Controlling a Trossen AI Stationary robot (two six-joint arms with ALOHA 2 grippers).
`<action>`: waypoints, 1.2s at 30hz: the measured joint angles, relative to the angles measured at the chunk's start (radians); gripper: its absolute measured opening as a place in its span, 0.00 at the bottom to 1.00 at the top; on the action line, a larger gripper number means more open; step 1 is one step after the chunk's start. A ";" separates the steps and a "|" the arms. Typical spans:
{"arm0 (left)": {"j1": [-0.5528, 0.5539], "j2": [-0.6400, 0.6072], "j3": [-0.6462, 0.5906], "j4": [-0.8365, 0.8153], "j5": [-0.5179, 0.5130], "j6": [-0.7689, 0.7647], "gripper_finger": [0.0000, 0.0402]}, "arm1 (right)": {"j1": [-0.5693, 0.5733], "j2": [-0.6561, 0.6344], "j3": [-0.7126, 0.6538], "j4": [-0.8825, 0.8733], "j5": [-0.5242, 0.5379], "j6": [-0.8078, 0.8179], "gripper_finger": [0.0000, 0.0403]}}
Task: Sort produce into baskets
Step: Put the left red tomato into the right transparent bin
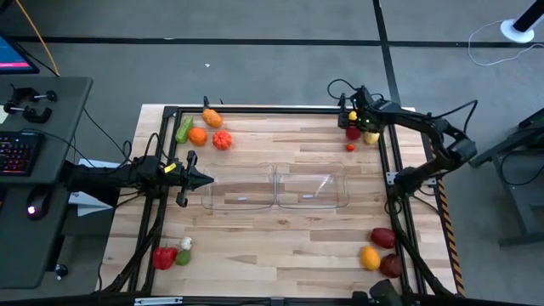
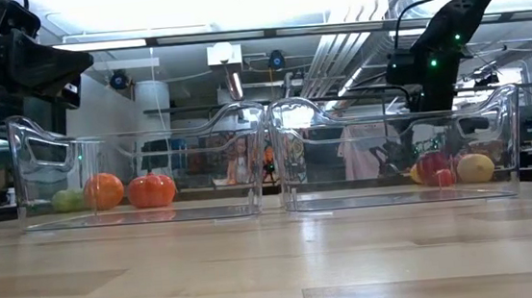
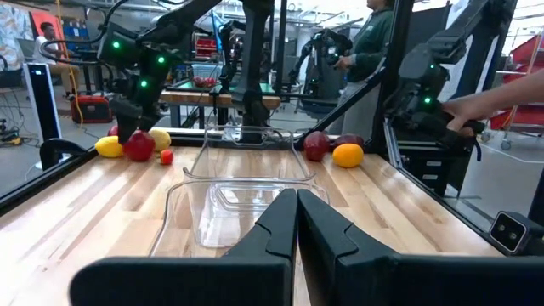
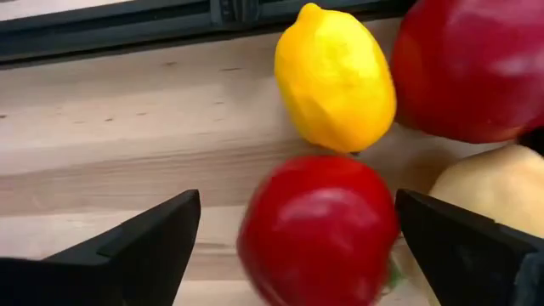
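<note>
Two clear baskets [image 1: 276,189] sit side by side at table centre, both holding nothing yet. Right gripper [image 4: 297,229] hangs over the produce cluster near the table's 1 o'clock corner, fingers spread wide with a small red fruit [image 4: 316,228] squarely between them; a lemon [image 4: 336,76] lies just beyond, with a larger red piece and a pale one crowding the side. The fruit is round, so no long axis to line up. Judgement: right arm far nearer; closing straight on it should do. Left gripper [image 1: 197,178] waits at the baskets' 9 o'clock end, fingers pressed together, holding nothing. Other produce groups lie at 11, 7 and 5 o'clock.
</note>
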 joint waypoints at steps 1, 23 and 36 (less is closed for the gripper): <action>0.000 0.000 0.000 0.000 0.000 0.000 0.00 | 0.000 0.000 0.000 0.000 -0.001 0.000 0.96; 0.000 0.000 0.000 0.000 0.000 0.000 0.00 | 0.016 0.001 0.000 -0.117 -0.082 -0.025 0.96; 0.000 0.000 0.000 0.000 0.000 0.000 0.00 | 0.070 0.031 0.000 -0.111 -0.036 0.011 0.96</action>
